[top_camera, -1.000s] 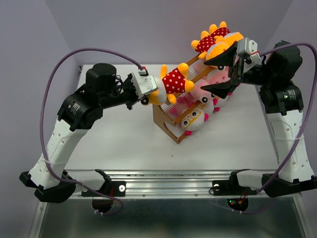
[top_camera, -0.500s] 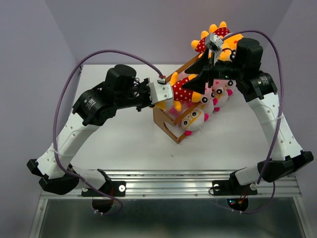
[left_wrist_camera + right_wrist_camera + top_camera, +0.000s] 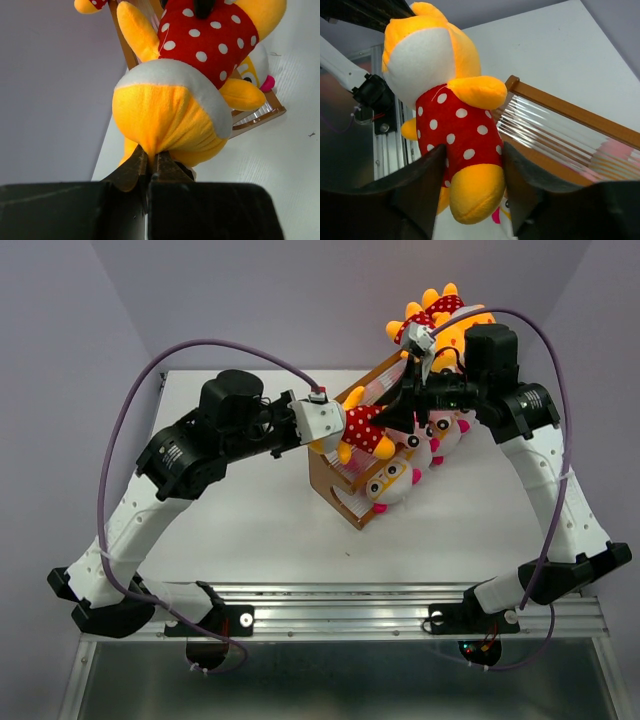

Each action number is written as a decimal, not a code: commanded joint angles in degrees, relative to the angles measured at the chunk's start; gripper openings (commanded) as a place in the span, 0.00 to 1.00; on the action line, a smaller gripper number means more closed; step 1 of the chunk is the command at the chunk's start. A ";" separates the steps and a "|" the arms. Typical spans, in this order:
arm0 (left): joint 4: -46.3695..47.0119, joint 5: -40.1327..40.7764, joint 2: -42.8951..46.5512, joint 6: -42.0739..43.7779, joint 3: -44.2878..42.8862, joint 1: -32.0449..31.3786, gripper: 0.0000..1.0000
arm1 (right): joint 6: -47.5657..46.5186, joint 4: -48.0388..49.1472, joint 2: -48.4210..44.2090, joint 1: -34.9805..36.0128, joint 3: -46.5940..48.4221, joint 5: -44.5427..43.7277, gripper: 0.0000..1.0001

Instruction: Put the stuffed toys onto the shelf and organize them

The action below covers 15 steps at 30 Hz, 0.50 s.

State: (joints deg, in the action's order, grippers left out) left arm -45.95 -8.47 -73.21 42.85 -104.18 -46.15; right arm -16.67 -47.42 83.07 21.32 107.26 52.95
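The step in hand looks like a handover or joint placing of one yellow toy (image 3: 365,430), which hangs in the air just above the upper tier of the shelf (image 3: 332,482), right of centre in the overhead view. The left gripper (image 3: 149,159) is pinched tight on a small fold of the toy's yellow plush head. The right gripper (image 3: 472,150) stands half-wide, one dark finger on each side of the red white-dotted dress. Its pads sit at the cloth, but whether they press yet cannot be told. The next move probably calls for a sure hold by the right jaws before the left pinch lets go. The toy must then be lowered squarely onto the thin pale rods (image 3: 545,130), so that its rounded feet do not slip between them. The plush is soft and bulgy and will give under a grip. The shelf is hard orange-brown wood with curved side panels and smooth slender rods. Already on it are a white-faced toy with orange glasses (image 3: 392,480) at the lower end, pink toys (image 3: 442,430) in the middle and more yellow toys (image 3: 440,315) at the upper end of the frame.
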 commanded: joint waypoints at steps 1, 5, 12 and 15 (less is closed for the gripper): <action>7.89 0.91 2.54 -2.06 0.20 -0.26 0.00 | -1.18 -1.10 -1.50 0.12 1.81 -0.74 0.59; 12.28 0.91 4.04 -7.59 3.10 -0.26 0.00 | 3.03 7.84 -3.00 0.12 5.04 -8.19 1.00; 21.14 12.92 7.28 -29.11 10.22 -0.08 0.00 | 12.25 17.17 0.69 0.12 19.37 -24.44 1.00; 28.68 15.84 9.04 -39.04 13.11 0.01 0.00 | 15.86 19.02 0.34 0.12 18.17 -28.33 1.00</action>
State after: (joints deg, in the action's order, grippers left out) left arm -31.42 0.49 -67.48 18.48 -93.32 -46.15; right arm -7.27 -34.79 83.72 21.37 124.99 33.34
